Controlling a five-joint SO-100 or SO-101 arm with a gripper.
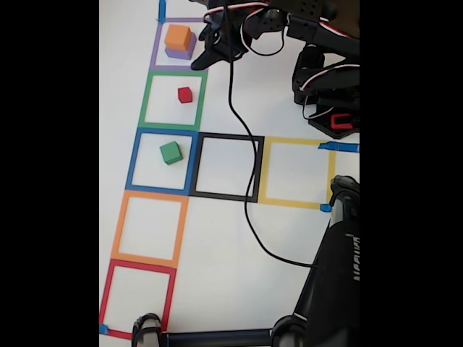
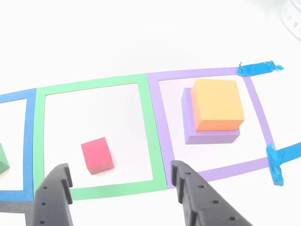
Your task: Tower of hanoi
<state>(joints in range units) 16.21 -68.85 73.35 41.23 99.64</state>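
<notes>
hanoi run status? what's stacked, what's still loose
Done: the orange block sits on the purple block inside the purple tape square.

In hand: nothing. The gripper is open and empty, near the boundary between the green and purple squares.

Left: the green block lies alone in the blue tape square and the red block alone in the green tape square; neither is stacked.

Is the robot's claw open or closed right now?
Open. In the other view, the gripper has its two black fingers spread far apart with nothing between them, near the boundary between the green and purple squares.
</notes>
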